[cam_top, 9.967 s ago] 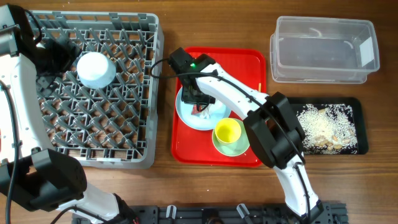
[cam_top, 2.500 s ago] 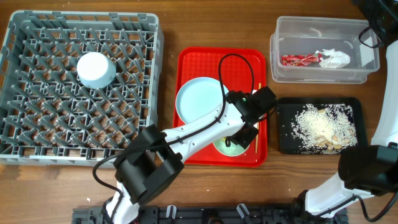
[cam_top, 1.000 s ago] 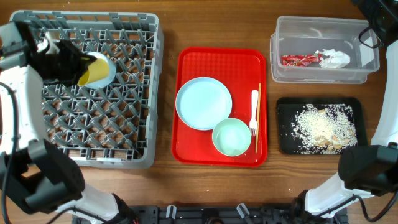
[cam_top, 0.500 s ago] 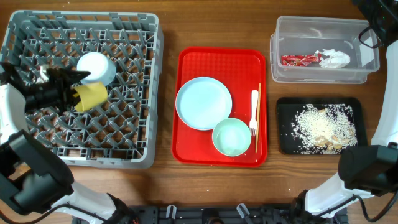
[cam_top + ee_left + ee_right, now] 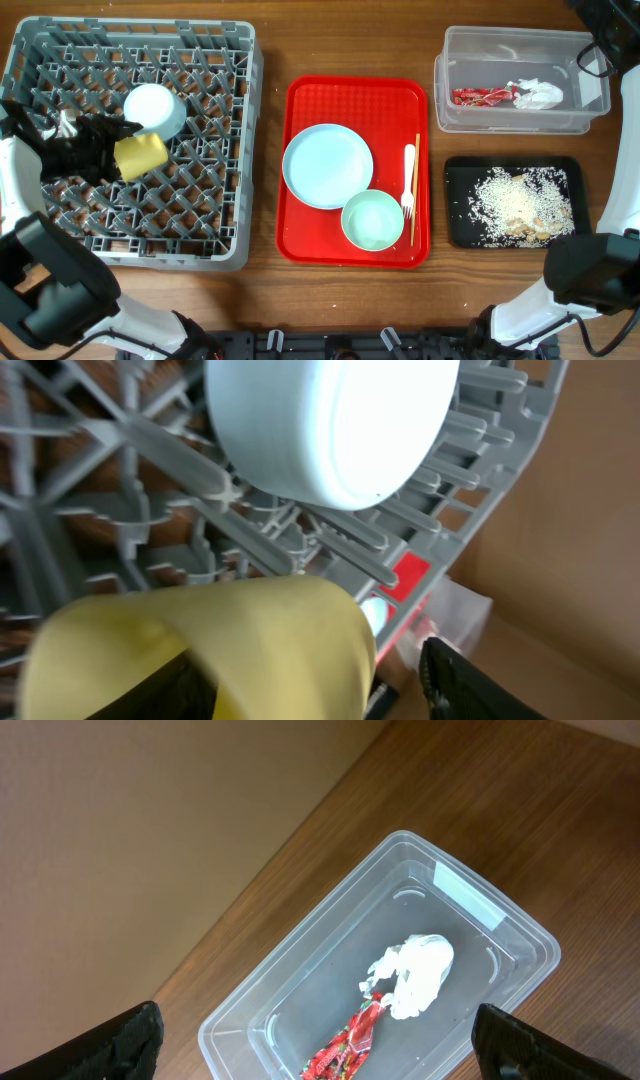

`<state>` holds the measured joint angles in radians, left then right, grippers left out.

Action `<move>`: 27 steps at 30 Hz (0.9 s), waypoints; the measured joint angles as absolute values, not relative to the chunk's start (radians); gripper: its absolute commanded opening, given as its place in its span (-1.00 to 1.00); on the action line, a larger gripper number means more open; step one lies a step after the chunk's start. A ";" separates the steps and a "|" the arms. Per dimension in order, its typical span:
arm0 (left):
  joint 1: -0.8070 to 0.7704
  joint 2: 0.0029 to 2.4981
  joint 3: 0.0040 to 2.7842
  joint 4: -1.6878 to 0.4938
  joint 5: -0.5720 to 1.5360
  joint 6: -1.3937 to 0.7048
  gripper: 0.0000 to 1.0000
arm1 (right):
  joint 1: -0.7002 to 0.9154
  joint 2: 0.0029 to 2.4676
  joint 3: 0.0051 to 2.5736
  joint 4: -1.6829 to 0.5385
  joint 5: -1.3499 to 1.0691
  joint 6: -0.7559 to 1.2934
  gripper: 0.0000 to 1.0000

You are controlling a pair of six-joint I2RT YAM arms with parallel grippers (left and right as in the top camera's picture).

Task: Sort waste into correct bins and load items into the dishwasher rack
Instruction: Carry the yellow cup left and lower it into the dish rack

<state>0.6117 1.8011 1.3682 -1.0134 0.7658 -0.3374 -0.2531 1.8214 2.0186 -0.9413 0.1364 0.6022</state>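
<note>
- Over the left part of the grey dishwasher rack, the left gripper is open around the wall of the small yellow cup; the cup is tilted on its side above the pegs.
- Just beside this cup, toward the far edge, the small pale blue bowl sits upside down on the rack. The left wrist view shows the same bowl above the cup.
- On the flat red tray in the middle are the pale round plate and, nearer the front edge, the pale green bowl, touching the plate or almost.
- At the right side of this tray lie the white plastic fork and the thin wooden chopsticks, close together.
- The clear plastic tub holds the red snack wrapper and the crumpled white napkin.
- The black tray holds the rice scraps.
- The right gripper is released, its fingers wide apart, high above the tub.
</note>
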 measured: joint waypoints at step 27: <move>0.447 1.685 1.402 -0.986 0.439 -0.381 -0.92 | -0.253 1.822 2.019 -0.942 0.136 0.602 1.00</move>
